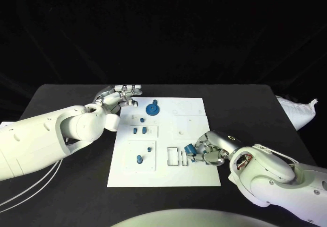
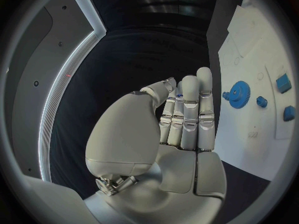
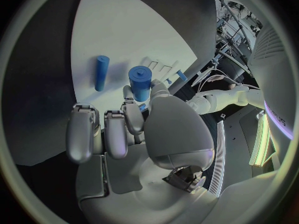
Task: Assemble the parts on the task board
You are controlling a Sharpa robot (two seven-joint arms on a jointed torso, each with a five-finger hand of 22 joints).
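The task board lay in the middle of the black worktop, with dark bare surface open along its far edge and down both long sides.

The left hand hovered above the board's far left corner. In the left wrist view its fingers stood straight and close together, the thumb alongside, with nothing in them. Just beyond its fingertips a blue gear sat on the board's far half, touched by neither hand. Two small blue pegs stood in a recessed panel near the board's middle, and two more blue pieces lay in the panel nearer the robot — all well apart from the left hand.

The right hand reached in over the board's right edge, low over its near half. It pinched a blue cylinder between thumb and fingers, beside the rectangular slots. In the right wrist view another blue peg stood upright on the white surface just beside the held one, apart from it.
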